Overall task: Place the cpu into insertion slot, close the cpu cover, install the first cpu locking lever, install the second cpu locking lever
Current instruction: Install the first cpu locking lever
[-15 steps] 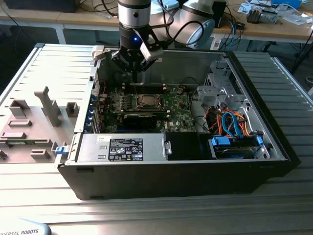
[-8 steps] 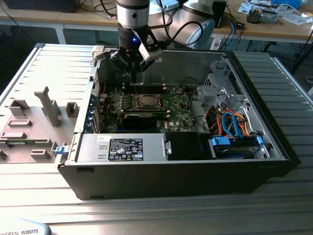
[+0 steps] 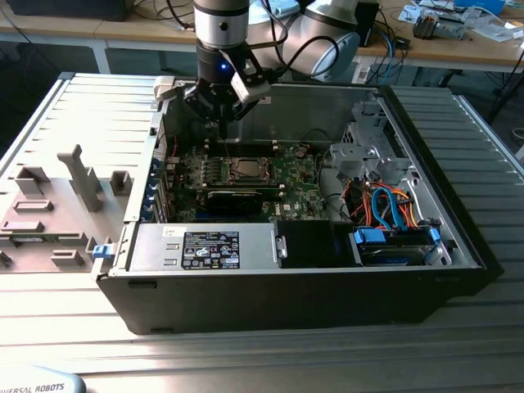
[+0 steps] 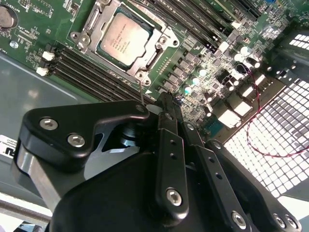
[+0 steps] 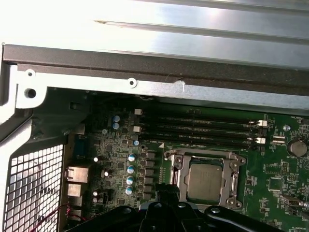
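Note:
The cpu (image 4: 123, 39) lies flat in the insertion slot (image 4: 145, 72) on the green motherboard, silver top up. The cpu cover (image 4: 161, 36) is folded down around it as a metal frame. In the exterior view the cpu (image 3: 243, 169) sits mid-board, and my gripper (image 3: 219, 129) hangs above the board just to the exterior view's left of it. The fingers (image 4: 169, 111) come together at a narrow tip, so the gripper (image 4: 166, 99) is shut. A thin metal lever (image 4: 141, 92) rises from the socket's corner beside that tip; I cannot tell whether they touch. The first wrist view shows the cpu (image 5: 205, 181) and the gripper (image 5: 166, 189).
The open computer case (image 3: 458, 246) walls in the board. Long memory slots (image 5: 203, 130) run beside the socket, a black card (image 3: 237, 196) lies in front of it, and drive bays with coloured cables (image 3: 393, 209) fill the exterior view's right. Grey fixtures (image 3: 82, 176) stand outside the case.

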### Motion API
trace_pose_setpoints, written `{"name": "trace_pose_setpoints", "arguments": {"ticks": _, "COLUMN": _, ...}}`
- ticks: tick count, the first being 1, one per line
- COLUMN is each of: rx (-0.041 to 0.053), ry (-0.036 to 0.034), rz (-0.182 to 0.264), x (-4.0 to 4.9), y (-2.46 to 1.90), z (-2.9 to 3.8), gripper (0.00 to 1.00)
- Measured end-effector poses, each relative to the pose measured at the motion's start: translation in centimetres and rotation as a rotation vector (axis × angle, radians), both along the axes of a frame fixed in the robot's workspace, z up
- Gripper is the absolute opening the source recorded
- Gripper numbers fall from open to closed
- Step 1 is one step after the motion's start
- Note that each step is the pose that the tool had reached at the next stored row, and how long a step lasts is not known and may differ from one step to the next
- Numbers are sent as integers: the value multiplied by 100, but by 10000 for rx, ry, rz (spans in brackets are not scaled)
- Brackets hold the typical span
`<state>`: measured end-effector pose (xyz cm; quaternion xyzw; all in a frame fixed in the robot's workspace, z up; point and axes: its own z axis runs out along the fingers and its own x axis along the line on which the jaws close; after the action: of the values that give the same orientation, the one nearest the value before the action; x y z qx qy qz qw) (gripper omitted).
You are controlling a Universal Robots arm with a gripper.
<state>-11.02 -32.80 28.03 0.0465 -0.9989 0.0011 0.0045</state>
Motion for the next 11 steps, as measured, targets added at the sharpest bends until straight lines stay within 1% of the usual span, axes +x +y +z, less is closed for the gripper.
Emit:
{"name": "trace_pose_setpoints", "arguments": {"ticks": 6, "rx": 1, "ry": 0, "rz": 0, "x": -10, "y": 0, "z": -4, "gripper": 11}}
{"name": "trace_pose_setpoints", "arguments": {"ticks": 7, "rx": 0, "ry": 0, "rz": 0, "x": -38, "y": 0, "z": -59, "gripper": 11}}
{"name": "trace_pose_setpoints", "arguments": {"ticks": 8, "rx": 1, "ry": 0, "rz": 0, "x": -63, "y": 3, "z": -86, "gripper": 11}}
{"name": "trace_pose_setpoints", "arguments": {"ticks": 11, "rx": 0, "ry": 0, "rz": 0, "x": -65, "y": 3, "z": -86, "gripper": 11}}
